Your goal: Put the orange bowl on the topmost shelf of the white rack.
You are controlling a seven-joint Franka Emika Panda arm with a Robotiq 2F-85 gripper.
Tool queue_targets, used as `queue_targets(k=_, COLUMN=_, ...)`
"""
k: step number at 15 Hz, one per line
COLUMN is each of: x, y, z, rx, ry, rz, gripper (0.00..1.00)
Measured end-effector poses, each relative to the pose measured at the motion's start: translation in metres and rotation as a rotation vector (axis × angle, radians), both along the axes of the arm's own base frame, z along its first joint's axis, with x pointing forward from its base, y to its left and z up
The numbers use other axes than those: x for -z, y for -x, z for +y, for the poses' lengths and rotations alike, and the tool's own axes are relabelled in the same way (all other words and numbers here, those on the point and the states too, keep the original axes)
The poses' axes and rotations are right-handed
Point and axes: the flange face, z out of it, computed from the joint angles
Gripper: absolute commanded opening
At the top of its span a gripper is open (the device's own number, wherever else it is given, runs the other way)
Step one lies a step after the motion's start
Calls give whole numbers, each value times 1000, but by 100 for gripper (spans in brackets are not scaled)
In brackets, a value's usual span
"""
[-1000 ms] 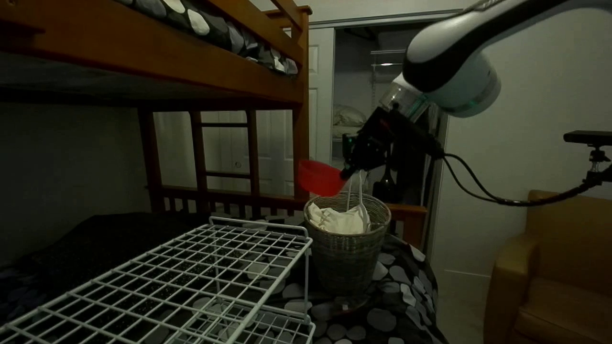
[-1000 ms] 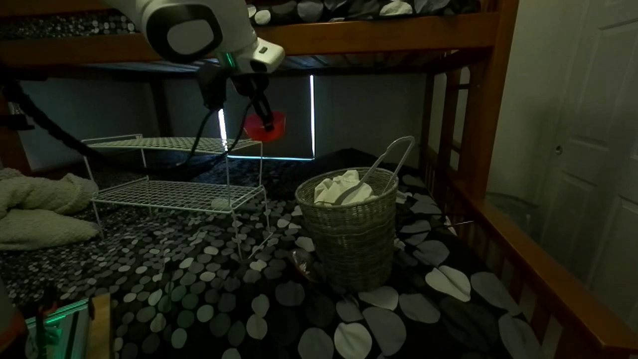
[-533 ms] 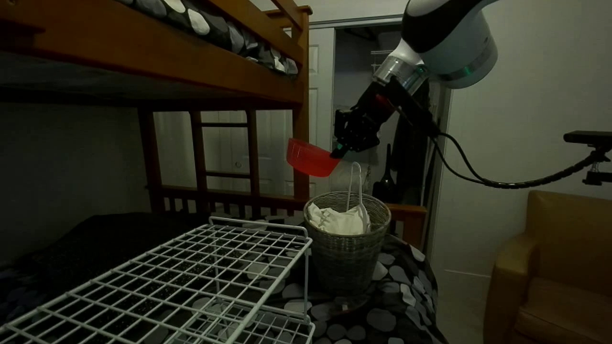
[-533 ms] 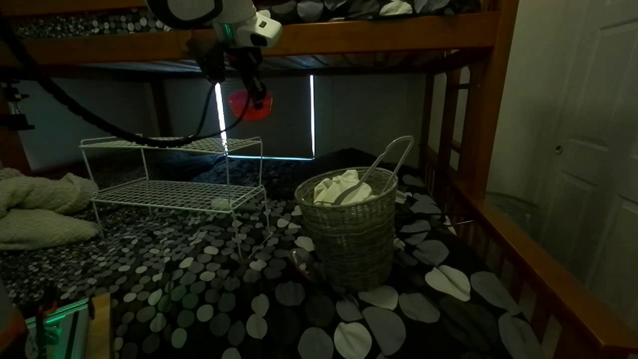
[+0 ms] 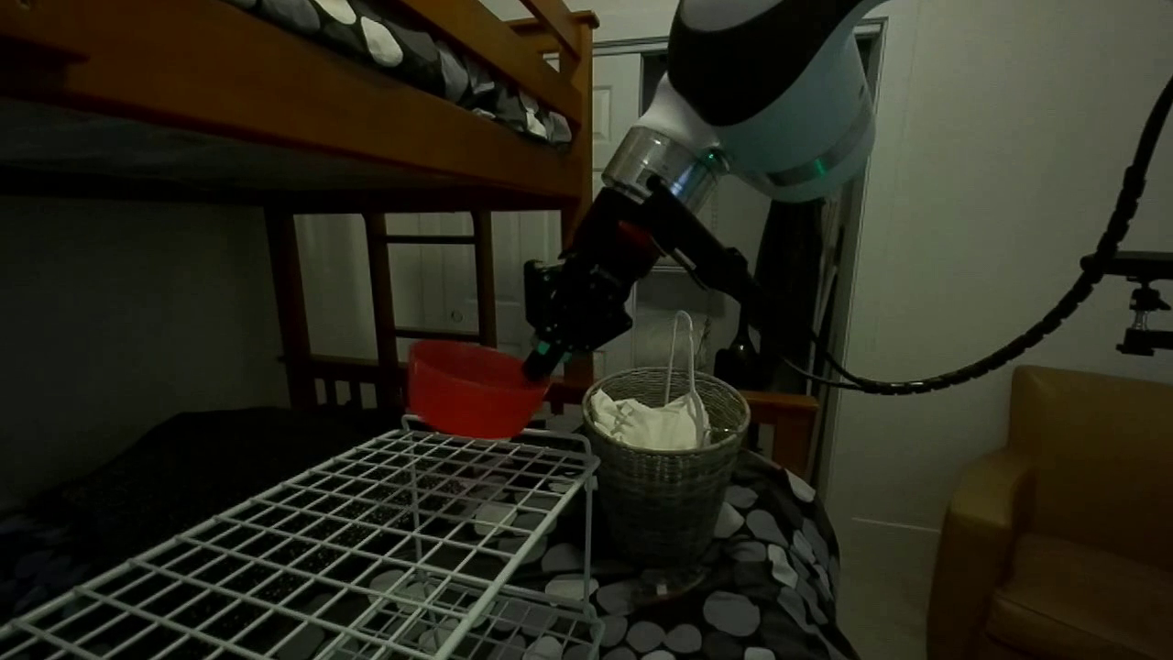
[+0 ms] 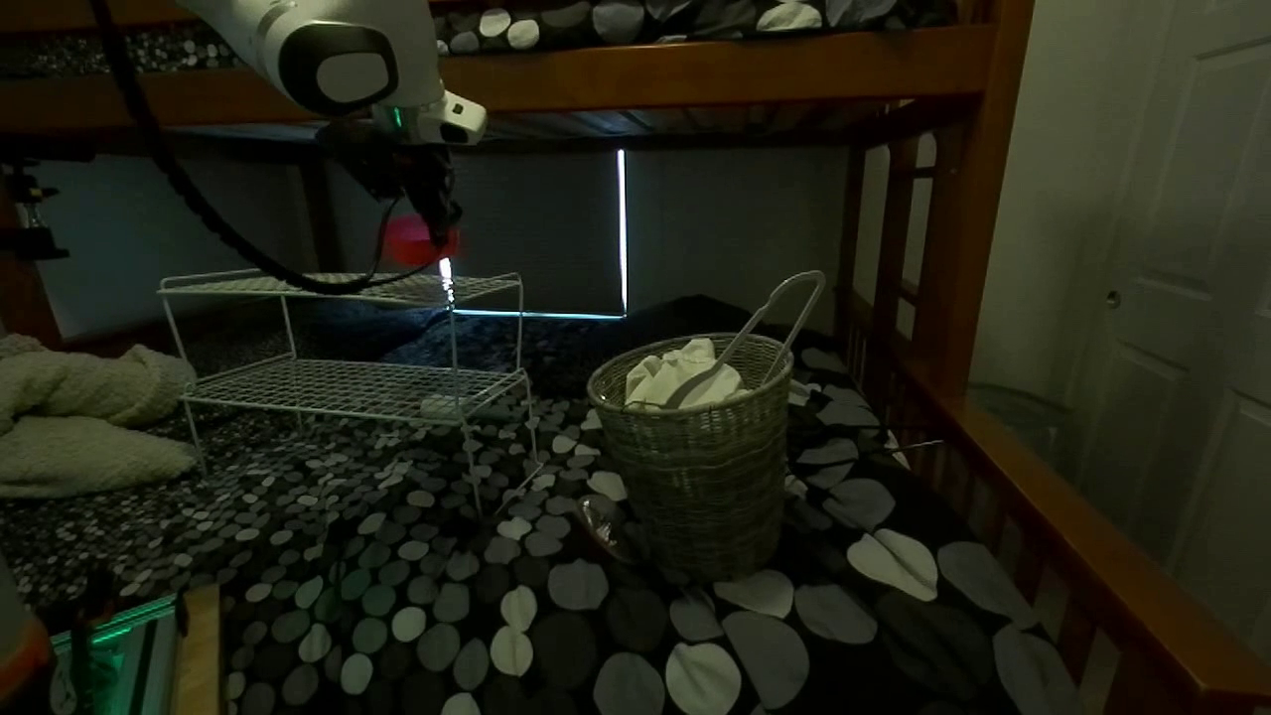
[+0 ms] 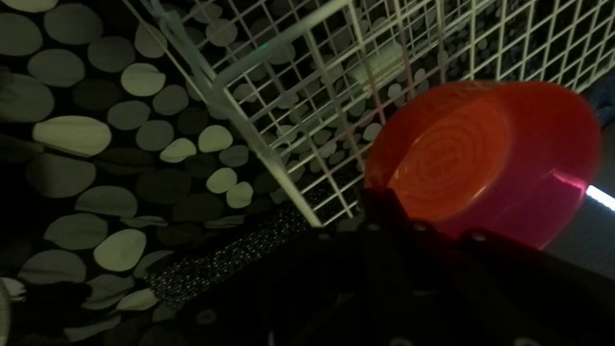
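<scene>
While hand (image 5: 539,363) pinches its edge, orange bowl (image 5: 472,391) juts out beyond, tilted.

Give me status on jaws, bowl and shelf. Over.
Jaws shut on rim of orange bowl. Bowl tilted, held above white rack's topmost shelf, not set down. Wicker basket beside rack, probably not in the way.

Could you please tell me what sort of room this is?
Probably a bedroom: there is a wooden bunk bed, dotted bedding on both levels, and what looks like a tan armchair.
</scene>
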Motion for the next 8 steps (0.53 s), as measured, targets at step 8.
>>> queue_targets(k=8, x=-3, y=-1, z=16, rx=-61, ry=90, rz=-53, gripper=1)
